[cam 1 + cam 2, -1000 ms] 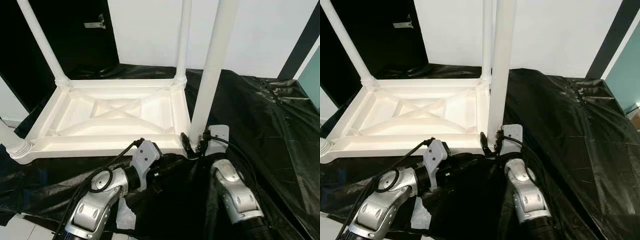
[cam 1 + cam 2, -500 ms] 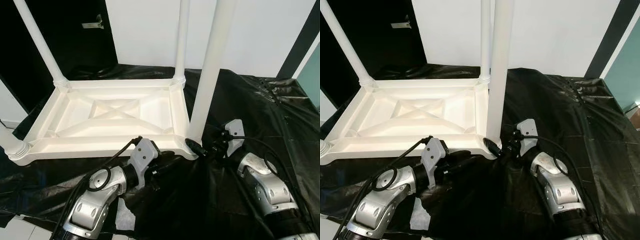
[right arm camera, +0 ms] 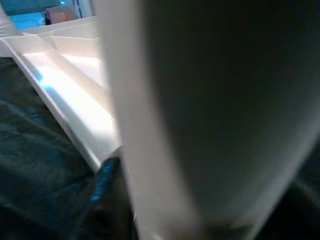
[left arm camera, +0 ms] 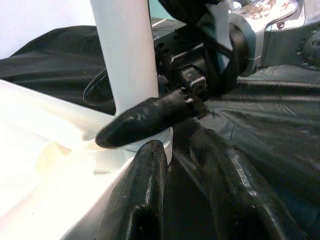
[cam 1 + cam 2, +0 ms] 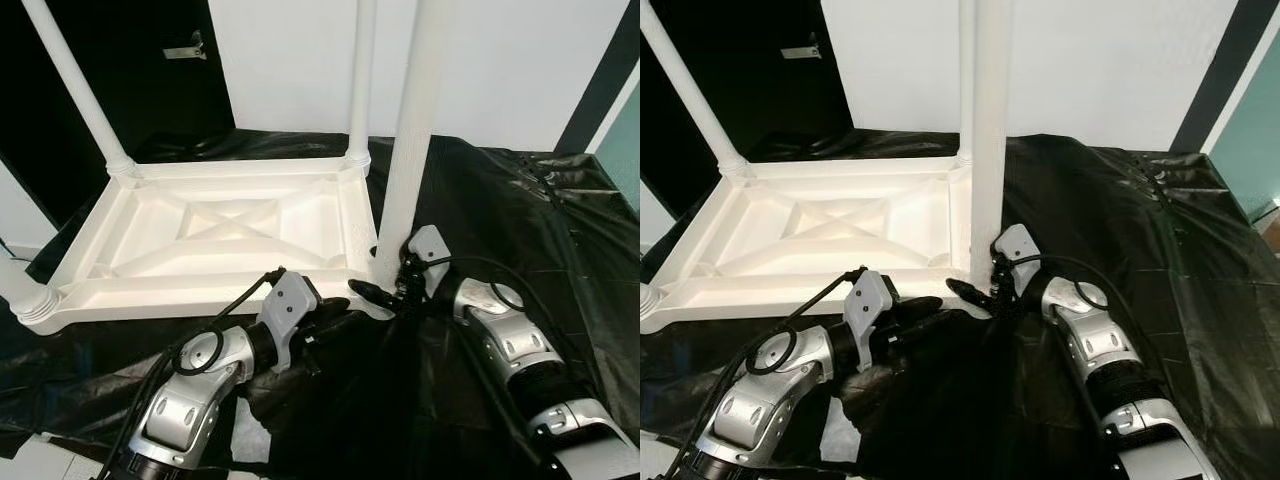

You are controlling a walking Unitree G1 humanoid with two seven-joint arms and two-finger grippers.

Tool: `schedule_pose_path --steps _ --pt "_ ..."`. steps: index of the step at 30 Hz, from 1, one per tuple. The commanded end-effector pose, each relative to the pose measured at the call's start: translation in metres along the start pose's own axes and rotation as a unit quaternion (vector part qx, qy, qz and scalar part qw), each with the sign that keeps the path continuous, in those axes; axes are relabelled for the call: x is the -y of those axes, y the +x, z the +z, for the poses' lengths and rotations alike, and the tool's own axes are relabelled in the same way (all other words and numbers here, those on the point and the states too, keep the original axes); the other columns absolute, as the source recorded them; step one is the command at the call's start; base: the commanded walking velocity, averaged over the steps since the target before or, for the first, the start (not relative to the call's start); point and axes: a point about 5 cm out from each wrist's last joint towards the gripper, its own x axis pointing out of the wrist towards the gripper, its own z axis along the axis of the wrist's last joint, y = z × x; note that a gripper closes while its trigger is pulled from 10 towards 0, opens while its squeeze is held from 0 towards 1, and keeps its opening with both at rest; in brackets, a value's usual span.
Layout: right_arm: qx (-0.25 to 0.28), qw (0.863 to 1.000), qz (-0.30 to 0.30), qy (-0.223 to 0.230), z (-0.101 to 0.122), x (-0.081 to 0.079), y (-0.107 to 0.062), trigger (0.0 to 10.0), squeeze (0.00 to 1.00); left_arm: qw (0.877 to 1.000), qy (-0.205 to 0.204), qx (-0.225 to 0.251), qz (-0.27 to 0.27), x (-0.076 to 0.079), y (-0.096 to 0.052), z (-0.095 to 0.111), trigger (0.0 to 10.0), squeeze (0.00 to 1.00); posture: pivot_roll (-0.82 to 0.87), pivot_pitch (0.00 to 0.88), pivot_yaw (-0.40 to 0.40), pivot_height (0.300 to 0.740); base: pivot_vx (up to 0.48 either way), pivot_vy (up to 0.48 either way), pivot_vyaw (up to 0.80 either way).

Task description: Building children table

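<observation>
Left eye view: upturned white tabletop (image 5: 220, 235) on black sheet (image 5: 560, 250), near-corner leg (image 5: 405, 160) upright at 3 o'clock corner. Right gripper (image 5: 385, 292) jaws clamped around leg base. Left gripper (image 5: 335, 322) just beside the tabletop edge, jaws slightly parted, holding nothing. Risk: leg tilting out of socket if grip twists unevenly.

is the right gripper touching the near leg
Touching. In the left wrist view the right gripper has one finger lying across the front of the leg, the other behind it.
</observation>
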Motion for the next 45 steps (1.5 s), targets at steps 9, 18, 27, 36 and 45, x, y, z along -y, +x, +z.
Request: schedule_pose_path --steps 9,18,27,36,45 --pt "-0.027 0.997 -0.073 0.022 -0.017 -0.008 -0.006 0.5 0.00 1.000 -0.002 0.001 0.000 0.000 0.000 0.000 10.0 0.00 -0.03 0.000 0.007 0.740 0.000 0.000 0.00" --pt "-0.019 0.972 -0.213 0.095 -0.015 -0.023 0.004 10.0 0.00 1.000 -0.005 0.000 0.009 0.001 -0.002 -0.001 10.0 0.00 -0.01 0.000 -0.009 0.740 0.000 0.000 0.00" --pt "-0.027 0.921 -0.362 0.138 -0.015 -0.027 -0.001 10.0 0.00 1.000 -0.006 0.002 0.018 0.002 -0.003 -0.002 10.0 0.00 -0.01 0.000 -0.032 0.740 0.000 0.000 0.00" --pt "-0.022 0.911 -0.387 0.141 -0.006 -0.034 -0.001 10.0 0.16 1.000 -0.007 0.005 0.021 0.003 -0.001 -0.001 10.0 0.00 -0.01 0.000 -0.039 0.740 0.000 0.000 0.00" --pt "0.025 0.938 -0.320 0.128 0.004 -0.032 -0.012 10.0 1.00 1.000 -0.004 0.006 0.023 0.002 0.000 0.000 10.0 0.00 0.00 0.000 -0.043 0.740 0.000 0.000 0.00"
